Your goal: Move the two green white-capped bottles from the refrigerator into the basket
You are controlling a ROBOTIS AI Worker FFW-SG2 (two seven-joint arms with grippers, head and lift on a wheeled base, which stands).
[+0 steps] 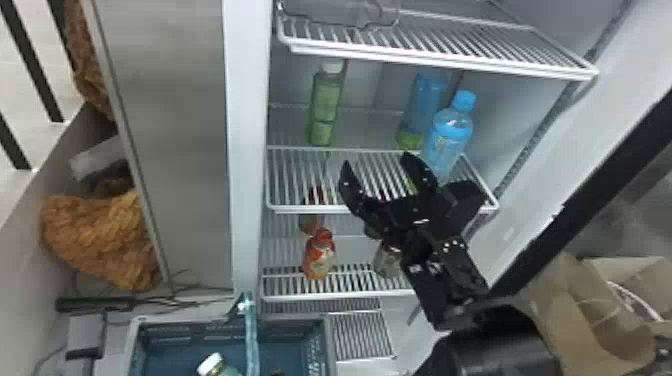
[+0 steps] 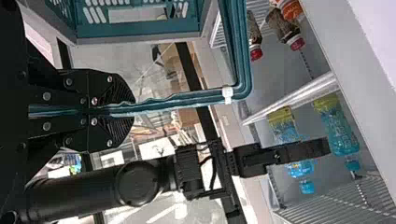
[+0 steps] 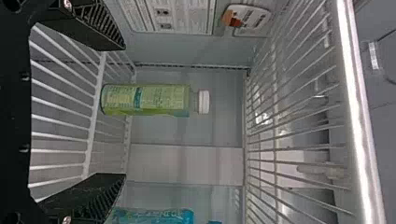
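Observation:
Over the front of the middle shelf, my right gripper (image 1: 376, 160) stands open, right of and in front of a green white-capped bottle (image 1: 325, 107) upright at the back left. In the right wrist view that bottle (image 3: 163, 99) shows beyond the spread fingers of my right gripper (image 3: 120, 112), untouched. A second white-capped bottle (image 1: 216, 366) lies in the blue-green basket (image 1: 330, 350) at the bottom, its lower part cut off. The left wrist view has my left gripper (image 2: 128, 110) shut on the handle (image 2: 187, 97) of the basket (image 2: 140, 33).
Blue-capped bottles (image 1: 450, 135) stand on the same shelf at the right, close to my right gripper. A wire shelf (image 1: 440, 45) hangs above. Red-topped bottles (image 1: 319, 252) occupy the shelf below. The refrigerator's side wall (image 1: 245, 150) rises left of the shelves; a paper bag (image 1: 575, 305) stands at right.

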